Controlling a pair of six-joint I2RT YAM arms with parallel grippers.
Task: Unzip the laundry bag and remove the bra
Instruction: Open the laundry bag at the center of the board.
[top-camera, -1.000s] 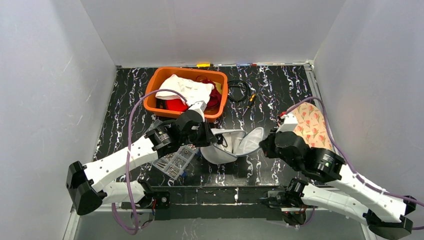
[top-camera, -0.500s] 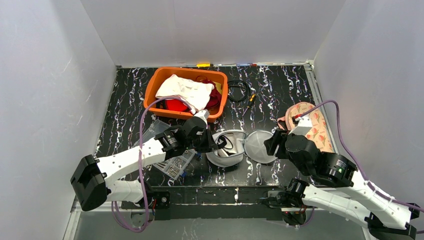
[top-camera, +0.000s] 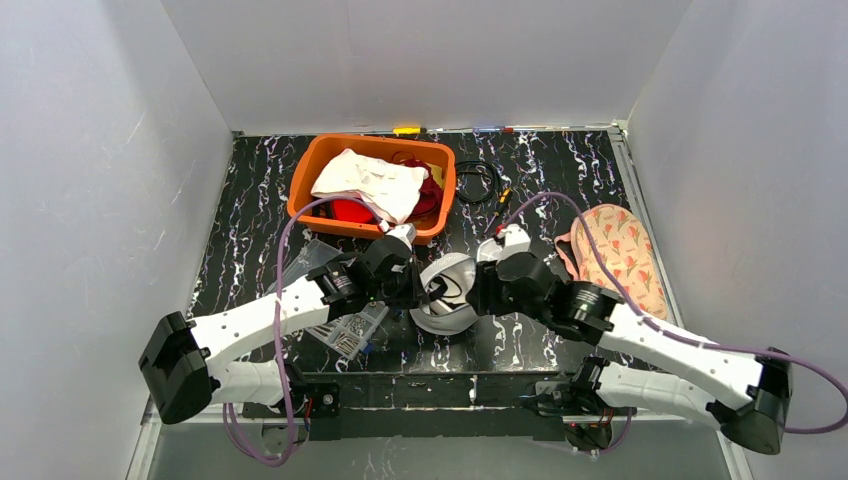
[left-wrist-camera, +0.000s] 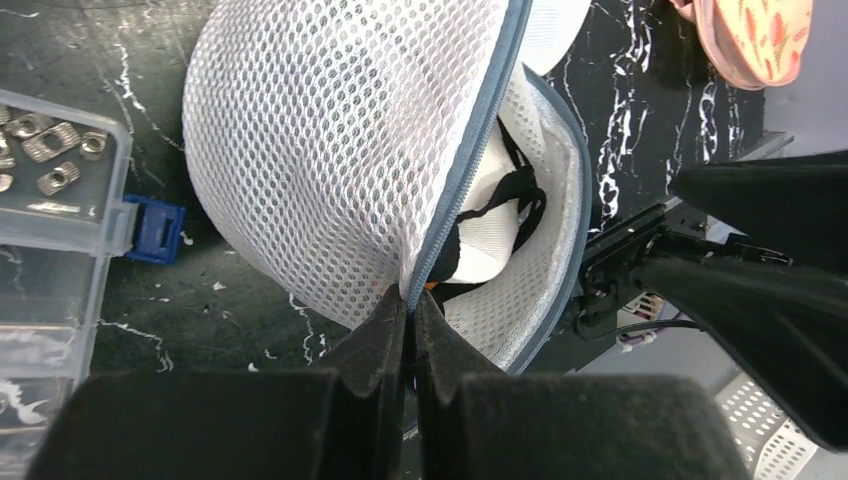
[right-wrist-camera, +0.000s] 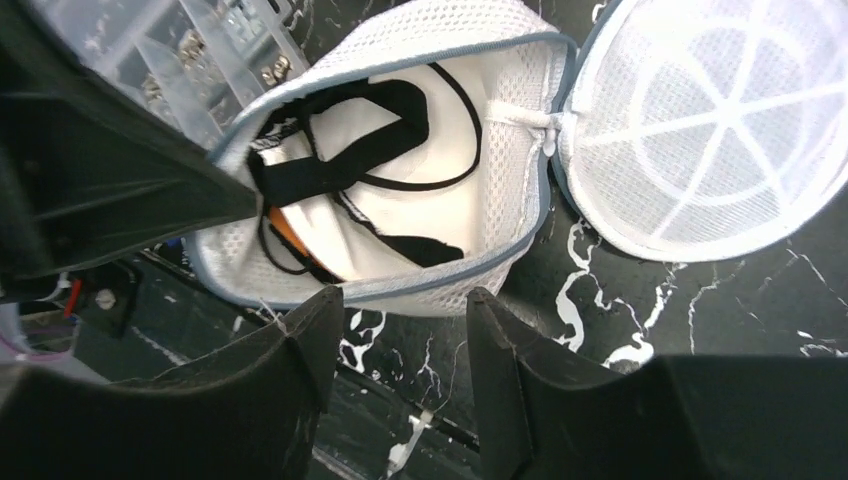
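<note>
Right gripper (right-wrist-camera: 396, 300) now hovers open over the unzipped laundry bag (right-wrist-camera: 455, 30) instead of off to the side, left gripper (left-wrist-camera: 410, 302) clamps the rim, so I'd aim for the bra (right-wrist-camera: 345, 200) strap.

Up top, looks down from high over the near edge of the table (top-camera: 560, 180) toward the back wall (top-camera: 420, 60), far enough to take in the whole surface. On the left wrist, sits very near, peering along the left fingers (left-wrist-camera: 370, 350) at the mesh of the laundry bag (left-wrist-camera: 320, 150). On the right wrist, hangs slightly farther off, facing down past the right fingers (right-wrist-camera: 300, 350) into the bag's opening. Shared across all three: the bag and the parts box (left-wrist-camera: 50, 200).
</note>
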